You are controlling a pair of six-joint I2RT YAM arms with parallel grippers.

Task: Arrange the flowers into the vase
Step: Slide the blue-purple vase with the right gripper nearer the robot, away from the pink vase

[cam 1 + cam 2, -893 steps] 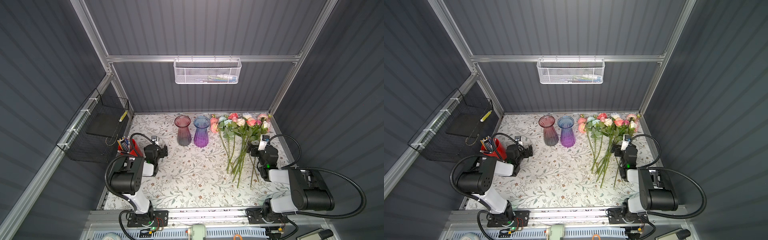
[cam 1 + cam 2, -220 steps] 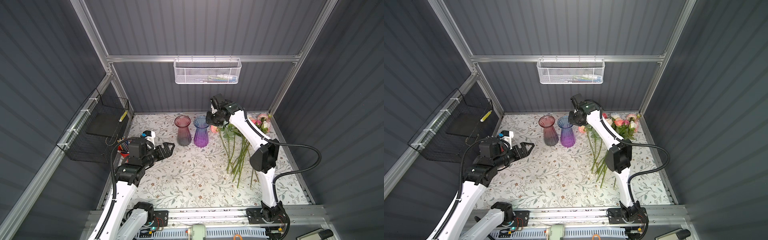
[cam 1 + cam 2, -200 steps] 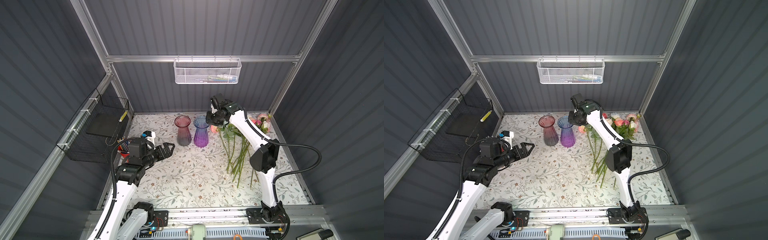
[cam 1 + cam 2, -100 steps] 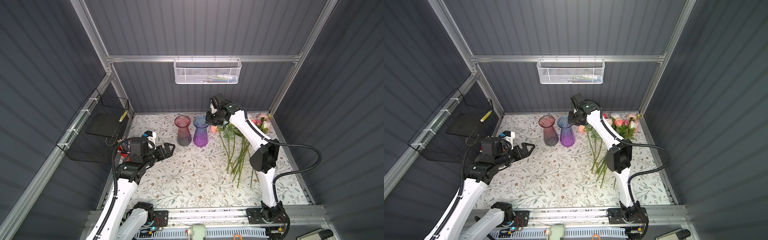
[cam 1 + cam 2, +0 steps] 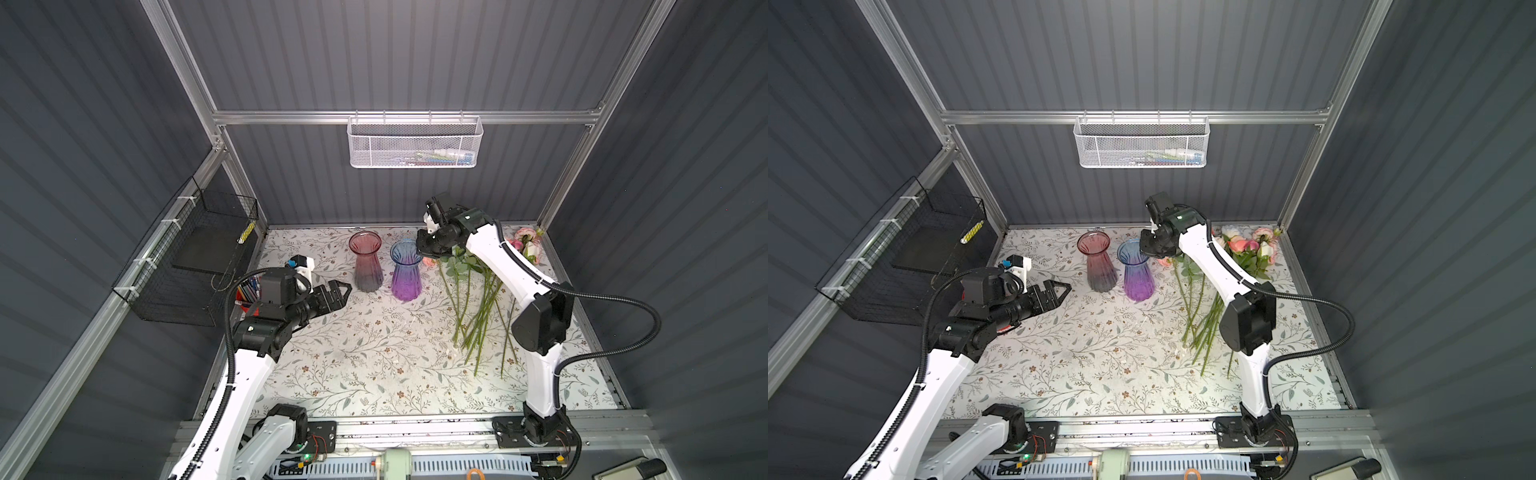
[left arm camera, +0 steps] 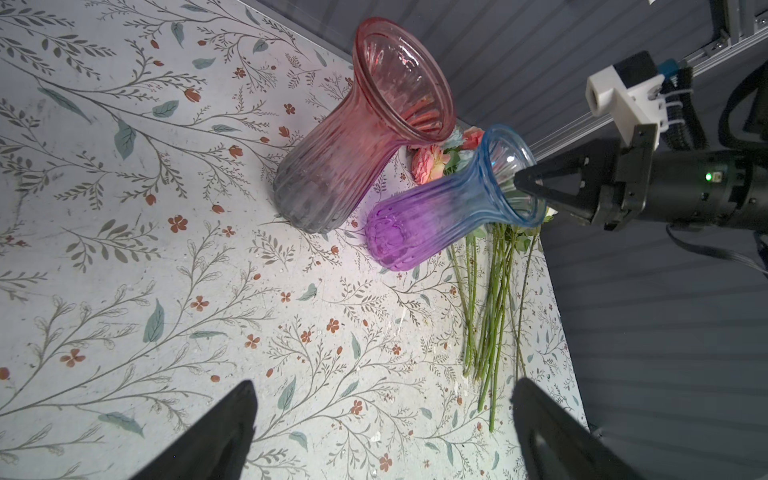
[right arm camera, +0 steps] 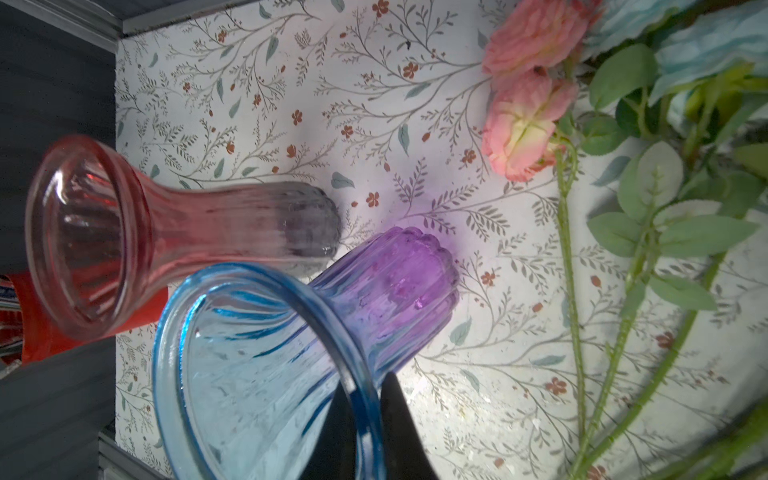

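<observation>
Two ribbed glass vases stand at the back of the floral table: a pink one (image 5: 365,266) (image 5: 1098,266) (image 6: 353,137) and a blue-to-purple one (image 5: 405,274) (image 5: 1138,274) (image 6: 436,212). My right gripper (image 5: 419,249) (image 5: 1144,249) (image 7: 365,386) is shut on the blue vase's rim (image 7: 270,365), with one finger inside and one outside. The flowers (image 5: 478,299) (image 5: 1204,307) (image 6: 494,299) (image 7: 523,124) lie on the table to the right of the vases, heads toward the back wall. My left gripper (image 5: 343,289) (image 5: 1063,289) (image 6: 382,390) hangs open and empty to the left of the pink vase.
A red pen cup (image 5: 249,291) stands behind my left arm by the left wall. A black wire basket (image 5: 195,257) hangs on that wall, and a white mesh basket (image 5: 415,143) hangs on the back rail. My right arm reaches over the flower heads.
Both arms have risen from their folded rest poses of several seconds ago. Over the last second my right gripper has closed on the blue vase's rim, and my left gripper has edged toward the pink vase.
</observation>
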